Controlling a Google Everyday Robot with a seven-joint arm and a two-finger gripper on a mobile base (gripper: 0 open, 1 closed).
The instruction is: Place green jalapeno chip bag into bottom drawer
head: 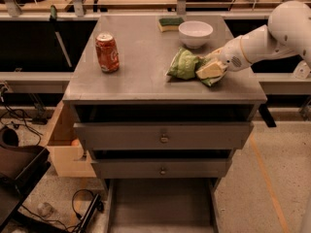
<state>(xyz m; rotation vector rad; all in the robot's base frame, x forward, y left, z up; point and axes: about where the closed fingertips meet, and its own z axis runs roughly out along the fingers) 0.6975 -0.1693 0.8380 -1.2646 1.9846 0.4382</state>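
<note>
The green jalapeno chip bag (187,64) lies crinkled on the grey cabinet top (141,76), right of centre. My gripper (210,69), at the end of a white arm coming in from the right, rests on the bag's right end. The bottom drawer (160,207) is pulled out at the foot of the cabinet, its flat grey floor showing.
A red soda can (107,53) stands at the left of the top. A white bowl (195,33) and a green-and-yellow sponge (171,24) sit at the back. Two closed drawer fronts with knobs (164,138) are above the open drawer. A cardboard box (68,152) and cables lie at the left.
</note>
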